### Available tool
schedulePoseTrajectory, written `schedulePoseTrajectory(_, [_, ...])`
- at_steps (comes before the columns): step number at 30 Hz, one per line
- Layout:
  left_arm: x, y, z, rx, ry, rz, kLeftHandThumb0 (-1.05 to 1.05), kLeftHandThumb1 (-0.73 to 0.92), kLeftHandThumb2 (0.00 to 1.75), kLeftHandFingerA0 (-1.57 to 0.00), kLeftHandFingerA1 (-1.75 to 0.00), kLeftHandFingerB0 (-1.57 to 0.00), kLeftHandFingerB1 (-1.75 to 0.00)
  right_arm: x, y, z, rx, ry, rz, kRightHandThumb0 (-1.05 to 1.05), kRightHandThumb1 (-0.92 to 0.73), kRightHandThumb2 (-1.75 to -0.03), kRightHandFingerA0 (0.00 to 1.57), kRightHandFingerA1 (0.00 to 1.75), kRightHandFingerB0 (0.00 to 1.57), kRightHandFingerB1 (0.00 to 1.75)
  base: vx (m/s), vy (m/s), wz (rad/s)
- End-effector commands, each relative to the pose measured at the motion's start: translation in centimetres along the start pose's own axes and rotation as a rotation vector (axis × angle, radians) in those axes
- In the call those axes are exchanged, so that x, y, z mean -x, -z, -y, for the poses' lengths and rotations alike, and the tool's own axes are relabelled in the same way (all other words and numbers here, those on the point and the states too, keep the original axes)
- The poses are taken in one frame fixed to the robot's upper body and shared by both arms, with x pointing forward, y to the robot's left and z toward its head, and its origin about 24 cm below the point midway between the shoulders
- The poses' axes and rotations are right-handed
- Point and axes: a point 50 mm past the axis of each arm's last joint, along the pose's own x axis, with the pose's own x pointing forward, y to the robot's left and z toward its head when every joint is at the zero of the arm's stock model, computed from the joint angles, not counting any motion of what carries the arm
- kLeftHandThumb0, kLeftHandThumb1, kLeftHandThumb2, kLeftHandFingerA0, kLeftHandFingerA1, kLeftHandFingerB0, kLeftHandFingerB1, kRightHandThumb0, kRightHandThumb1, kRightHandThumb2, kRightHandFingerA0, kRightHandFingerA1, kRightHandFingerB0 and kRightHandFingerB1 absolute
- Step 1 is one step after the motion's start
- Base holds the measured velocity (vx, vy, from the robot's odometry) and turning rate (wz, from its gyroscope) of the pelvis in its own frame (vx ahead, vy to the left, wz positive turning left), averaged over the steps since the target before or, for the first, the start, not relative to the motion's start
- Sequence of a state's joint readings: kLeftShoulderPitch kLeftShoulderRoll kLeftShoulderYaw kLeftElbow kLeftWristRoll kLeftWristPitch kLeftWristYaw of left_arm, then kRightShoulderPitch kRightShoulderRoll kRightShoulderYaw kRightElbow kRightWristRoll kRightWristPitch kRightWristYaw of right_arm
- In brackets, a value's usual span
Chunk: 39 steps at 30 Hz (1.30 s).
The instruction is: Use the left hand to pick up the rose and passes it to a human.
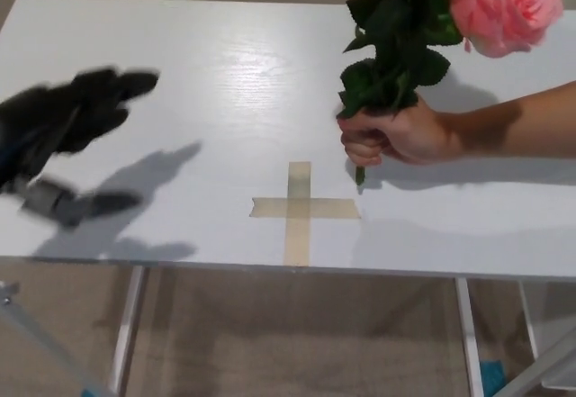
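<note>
Up and right of the tape cross (301,208), a person's hand (396,134) grips the rose (504,1) stems, fist closed round them, stem end poking out below the fist, just above the table (225,73). You see the forearm (531,122) enter from the pic's right edge, running roughly level w/ the fist. Pink blooms sit at the top edge, above and right of the cross; one bloom is large at upper right, another is cut off by the frame. Dark green leaves (391,46) hang btwn blooms and fist. Rose is held upright, clear of the tabletop; whether the stem tip touches the surface you can't tell.

Well left of the cross, note the robot's left hand (67,122): black, motion-blurred, above the table, apart from the rose. Its fingers (117,86) point toward the cross and hold nothing; they look spread, thumb (99,206) lower and separate, though blur hides detail. Its shadow falls on the white top btwn hand and cross.

Cross itself: two strips of tan tape, near the table's front edge, nothing lying on it. Below the edge you see table legs (126,325) and floor. Right hand: not visible to you in this view.
</note>
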<state>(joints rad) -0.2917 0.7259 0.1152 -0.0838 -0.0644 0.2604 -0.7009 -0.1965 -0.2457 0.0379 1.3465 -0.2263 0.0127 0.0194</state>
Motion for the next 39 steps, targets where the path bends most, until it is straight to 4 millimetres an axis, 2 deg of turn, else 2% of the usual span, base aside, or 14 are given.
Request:
schedulePoseTrajectory(1, [4.7, 0.1, 2.3, -0.043, 0.128, 0.081, -0.64, 0.4, 0.67, -0.13, -0.36, -0.17, -0.34, 0.3, 2.4, -0.1, 0.032, -0.007, -0.054, -0.42, -0.74, -0.62, 0.53, 0.39, 0.49, 0.37, 0.0, 0.0, 0.0])
schedulePoseTrajectory(3, [9.0, 2.0, 4.2, 0.013, 0.125, 0.036, -0.56, 0.45, 0.54, -0.41, -0.39, -0.39, -0.34, 0.2, 2.3, -0.3, 0.034, -0.009, -0.059, -0.43, -0.74, -0.62, 0.55, 0.39, 0.48, 0.36, 0.0, 0.0, 0.0])
schedulePoseTrajectory(9, [10.9, 2.8, 5.5, 0.061, 0.131, 0.032, -0.62, 0.41, 0.74, -0.43, -0.5, -0.33, -0.42, 0.3, 2.4, -0.2, 0.035, -0.007, -0.06, -0.43, -0.74, -0.62, 0.55, 0.39, 0.48, 0.36, 0.0, 0.0, 0.0])
schedulePoseTrajectory(11, [14.8, 5.9, 9.3, 0.249, 0.142, -0.119, -0.51, 0.47, 0.55, -0.56, -0.45, -0.43, -0.36, 0.6, 4.4, -1.1, 0.038, -0.031, -0.096, -0.42, -0.74, -0.62, 0.54, 0.39, 0.48, 0.36, 0.0, 0.0, 0.0])
schedulePoseTrajectory(13, [15.2, 6.3, 9.8, 0.27, 0.145, -0.139, -0.51, 0.47, 0.55, -0.56, -0.45, -0.43, -0.36, 0.7, 4.7, -1.2, 0.039, -0.034, -0.1, -0.42, -0.74, -0.62, 0.54, 0.39, 0.48, 0.36, 0.0, 0.0, 0.0])
schedulePoseTrajectory(17, [16.6, 12.0, 14.1, 0.313, 0.106, -0.41, -0.51, 0.51, 0.56, -0.61, -0.45, -0.47, -0.37, 1.1, 6.8, -1.9, 0.048, -0.048, -0.136, -0.42, -0.74, -0.62, 0.54, 0.39, 0.48, 0.36, 0.0, 0.0, 0.0])
schedulePoseTrajectory(21, [16.7, 12.4, 14.5, 0.306, 0.102, -0.417, -0.51, 0.51, 0.56, -0.61, -0.45, -0.47, -0.37, 1.2, 6.9, -2.0, 0.049, -0.049, -0.136, -0.42, -0.74, -0.62, 0.54, 0.39, 0.48, 0.36, 0.0, 0.0, 0.0])
schedulePoseTrajectory(22, [17.1, 16.8, 17.6, 0.287, 0.06, -0.675, -0.55, 0.46, 0.81, -0.38, -0.5, -0.28, -0.44, 1.6, 8.2, -2.6, 0.052, -0.049, -0.149, -0.42, -0.74, -0.62, 0.54, 0.39, 0.5, 0.37, 0.0, 0.0, 0.0])
schedulePoseTrajectory(23, [17.4, 18.7, 19.3, 0.261, 0.051, -0.798, -0.51, 0.58, 0.58, -0.39, -0.35, -0.38, -0.33, 1.8, 8.8, -2.9, 0.052, -0.049, -0.154, -0.42, -0.74, -0.62, 0.55, 0.39, 0.5, 0.37, 0.0, 0.0, 0.0])
schedulePoseTrajectory(31, [17.2, 22.7, 22.5, 0.531, -0.159, -1.021, -0.53, 0.44, 0.8, -0.24, -0.44, -0.35, -0.48, 2.7, 11.1, -3.4, 0.031, -0.037, -0.17, -0.39, -0.74, -0.62, 0.57, 0.4, 0.49, 0.37, 0.0, 0.0, 0.0])
schedulePoseTrajectory(33, [17.2, 22.8, 22.5, 0.529, -0.161, -1.022, -0.53, 0.44, 0.8, -0.24, -0.44, -0.35, -0.48, 2.7, 11.1, -3.4, 0.031, -0.037, -0.169, -0.39, -0.74, -0.62, 0.57, 0.4, 0.49, 0.37, 0.0, 0.0, 0.0])
schedulePoseTrajectory(34, [17.9, 23.4, 23.7, 0.469, -0.231, -1.077, -0.48, 0.62, 0.6, -0.37, -0.34, -0.36, -0.33, 2.4, 10.3, -3.6, 0.024, -0.039, -0.152, -0.38, -0.74, -0.62, 0.57, 0.4, 0.48, 0.37, 0.0, 0.0, 0.0])
schedulePoseTrajectory(36, [18.3, 23.8, 24.2, 0.366, -0.161, -1.112, -0.55, 0.49, 0.84, -0.33, -0.49, -0.21, -0.42, 2.2, 9.8, -3.3, 0.024, -0.03, -0.141, -0.38, -0.75, -0.62, 0.57, 0.4, 0.48, 0.37, 0.0, 0.0, 0.0])
schedulePoseTrajectory(39, [18.4, 24.0, 24.2, 0.32, -0.097, -1.115, -0.51, 0.66, 0.6, -0.36, -0.33, -0.31, -0.31, 2.0, 9.1, -3.0, 0.022, -0.022, -0.126, -0.38, -0.75, -0.62, 0.57, 0.4, 0.49, 0.37, 0.0, 0.0, 0.0])
